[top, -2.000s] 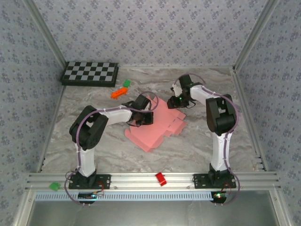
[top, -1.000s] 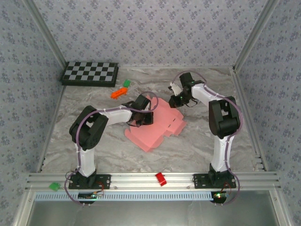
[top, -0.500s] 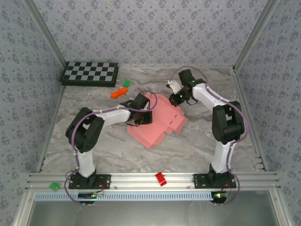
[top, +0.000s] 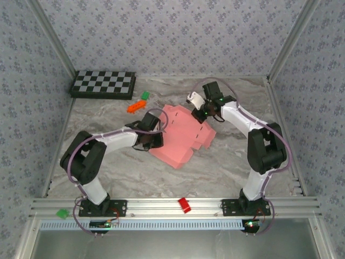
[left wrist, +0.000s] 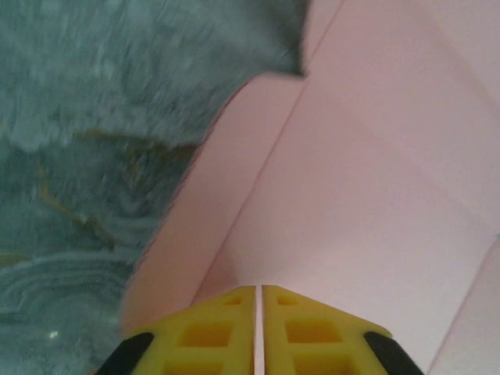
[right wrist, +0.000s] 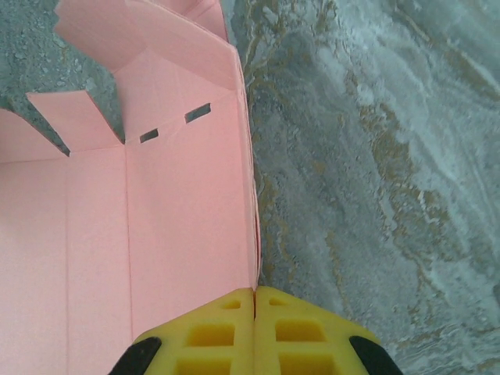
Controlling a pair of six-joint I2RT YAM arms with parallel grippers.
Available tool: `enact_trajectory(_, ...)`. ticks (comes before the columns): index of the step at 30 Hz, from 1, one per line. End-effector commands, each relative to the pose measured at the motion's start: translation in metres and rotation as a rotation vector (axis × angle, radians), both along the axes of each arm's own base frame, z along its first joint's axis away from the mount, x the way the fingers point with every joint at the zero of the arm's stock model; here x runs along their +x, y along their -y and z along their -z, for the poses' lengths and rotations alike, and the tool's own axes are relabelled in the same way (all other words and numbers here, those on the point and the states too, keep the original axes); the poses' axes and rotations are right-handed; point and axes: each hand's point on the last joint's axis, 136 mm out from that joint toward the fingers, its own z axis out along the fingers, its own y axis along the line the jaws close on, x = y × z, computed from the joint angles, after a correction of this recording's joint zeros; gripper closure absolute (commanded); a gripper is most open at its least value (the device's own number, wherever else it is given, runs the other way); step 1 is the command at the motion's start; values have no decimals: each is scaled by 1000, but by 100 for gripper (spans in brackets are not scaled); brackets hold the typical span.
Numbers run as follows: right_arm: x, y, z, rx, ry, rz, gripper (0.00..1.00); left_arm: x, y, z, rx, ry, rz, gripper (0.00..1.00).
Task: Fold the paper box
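Grippers on pink card: my left gripper (top: 152, 139) and right gripper (top: 202, 112) sit at opposite edges of the paper box (top: 180, 135), which lies mostly flat on the marble table (top: 226, 162) btwn them. Left wrist cam: left gripper (left wrist: 258, 291) has its yellow pads pressed together, w/ the paper box (left wrist: 351, 195) spread just ahead and a crease running toward the seam; can't tell if any card is nipped. Right wrist cam: right gripper (right wrist: 255, 293) has pads together too, pinching the edge of the paper box (right wrist: 156, 219); that edge runs straight into the seam, flaps and small slots ahead and to its left, bare table to its right. Beyond my left gripper lie an orange block (top: 135, 107), a green block (top: 144, 95) and a checkerboard (top: 102, 84).
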Motion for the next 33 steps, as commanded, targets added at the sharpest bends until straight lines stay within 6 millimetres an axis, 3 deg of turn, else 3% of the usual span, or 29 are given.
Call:
enact_trajectory(1, 6, -1, -20, -36, 131, -37, 100, -6, -1, 0, -30, -6, -14, 94)
enact_trajectory(6, 4, -8, -28, -56, 225, -68, 100, -12, 3, 11, -64, -36, -21, 100)
enact_trajectory(15, -3, -20, -33, -113, 346, -132, 100, -11, 11, 16, -94, -42, -50, 100)
enact_trajectory(16, -8, -19, -24, -130, 347, -145, 100, -11, 13, 16, -97, -42, -57, 100)
enact_trajectory(33, -32, -41, -14, -311, 651, -322, 100, -8, 39, 12, -141, -19, -102, 100)
